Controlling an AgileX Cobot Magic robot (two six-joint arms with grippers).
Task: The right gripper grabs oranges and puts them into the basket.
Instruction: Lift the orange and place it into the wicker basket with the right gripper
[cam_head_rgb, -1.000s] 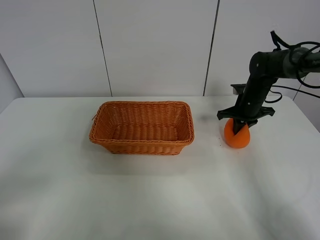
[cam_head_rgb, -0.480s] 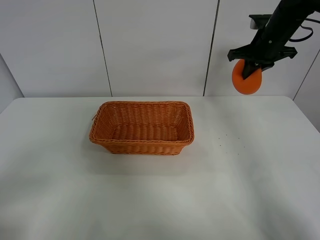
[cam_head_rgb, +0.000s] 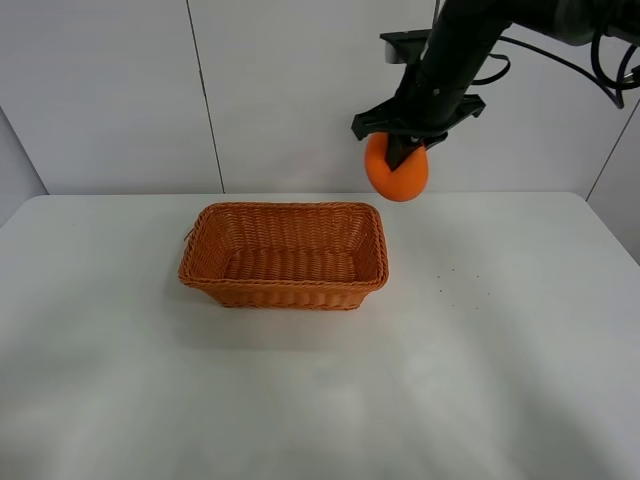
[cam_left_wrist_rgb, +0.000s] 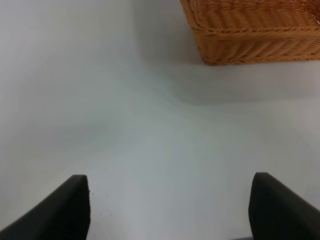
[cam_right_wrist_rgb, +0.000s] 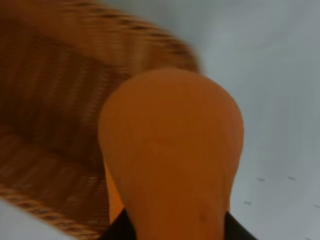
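Carrying the fruit toward the basket: transport step, judged past halfway, release not yet made.

- White table (cam_head_rgb: 500, 380): bearing the basket, with a few dark flecks to the basket's right.
- Woven wicker basket (cam_head_rgb: 283, 292): rectangular, upright, no fruit inside.
- Right gripper (cam_head_rgb: 408, 152): clamped from above on the orange, raised well above the basket, just beyond its far right corner.
- Orange (cam_head_rgb: 398, 175): hanging clear of the table, apart from the basket rim, not yet over the basket's middle.
- Left gripper (cam_left_wrist_rgb: 170, 202): fingers spread wide, holding nothing, high over the table near the basket.

Next move, as judged: shifting across over the basket's centre, lowering inside the rim, then opening.
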